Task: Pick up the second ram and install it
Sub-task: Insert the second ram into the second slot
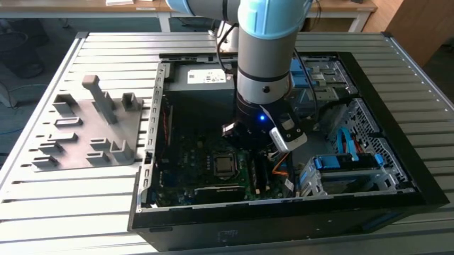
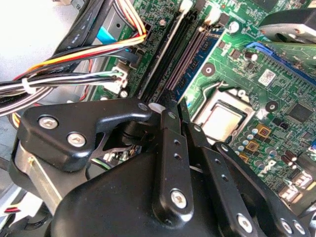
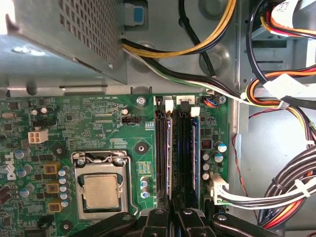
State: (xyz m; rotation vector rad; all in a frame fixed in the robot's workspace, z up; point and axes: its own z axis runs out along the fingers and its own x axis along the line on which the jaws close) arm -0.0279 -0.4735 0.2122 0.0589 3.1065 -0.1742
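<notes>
Exterior view, left to right: grey fixture plate (image 1: 89,130) lies on the slatted surface (image 1: 57,202) at frame left; none of its upright blocks carries a memory stick. The open computer case (image 1: 397,122) fills centre and right, with the arm reaching down into it, gripper (image 1: 257,139) low over the motherboard (image 1: 191,154).

First wrist view: CPU socket (image 3: 101,187) lower left; memory slots (image 3: 177,148) centre. The second ram (image 3: 195,153) appears to stand in the rightmost slot, blue edge showing. Judgement: pickup done, the stick at or in its slot; full seating cannot be confirmed.

Second wrist view: jaws nearly together directly above the slots; whether they pinch anything, I cannot tell.

Writing: white labels and board print present, the Dell logo legible.
</notes>
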